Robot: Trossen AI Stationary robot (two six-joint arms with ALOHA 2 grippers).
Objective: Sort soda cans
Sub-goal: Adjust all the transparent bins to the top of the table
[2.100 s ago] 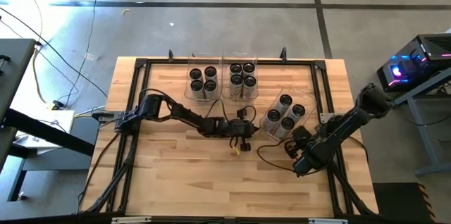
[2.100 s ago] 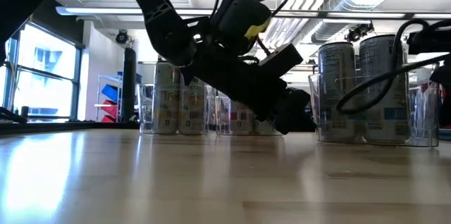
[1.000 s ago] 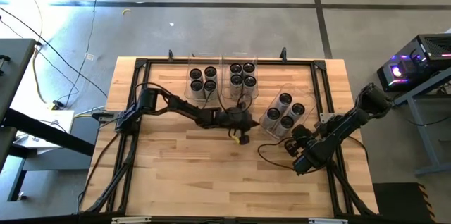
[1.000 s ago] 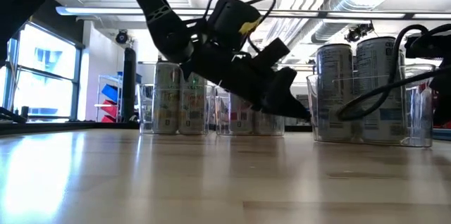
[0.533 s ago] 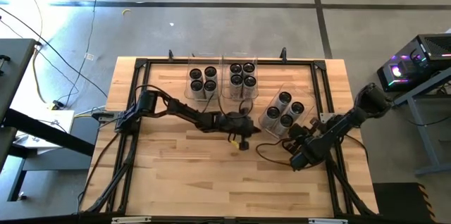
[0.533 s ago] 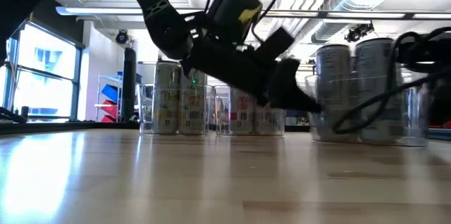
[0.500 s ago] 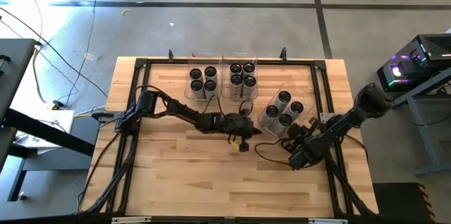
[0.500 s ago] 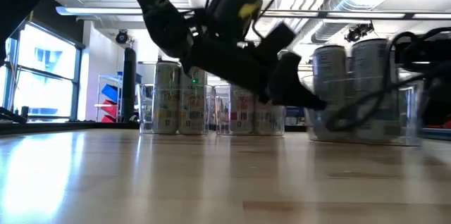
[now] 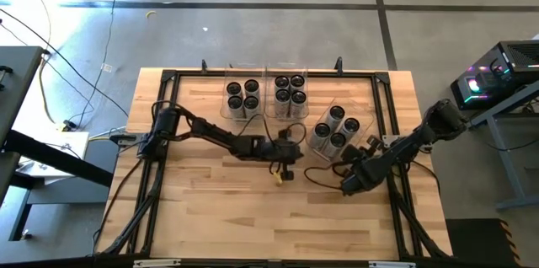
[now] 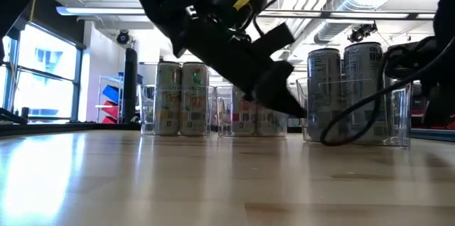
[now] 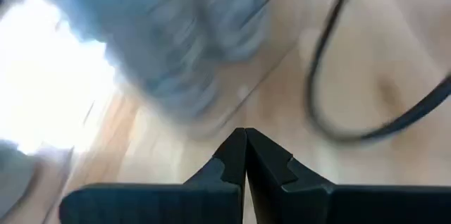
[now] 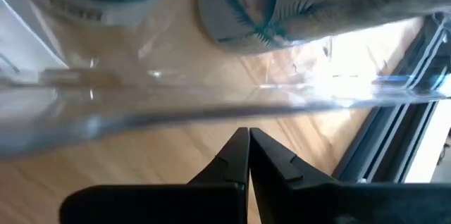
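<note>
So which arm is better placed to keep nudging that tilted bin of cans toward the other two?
Probably the right. Its gripper, fingers shut, sits against the outer side of the tilted bin, so a push heads toward the two back bins. The left gripper, also shut, is on the bin's inner side.

Soda cans (image 9: pixel 290 88): twelve, silver-sided, dark-topped, upright. Three clusters of four: two upper centre of the high view, one lower right, skewed.
</note>
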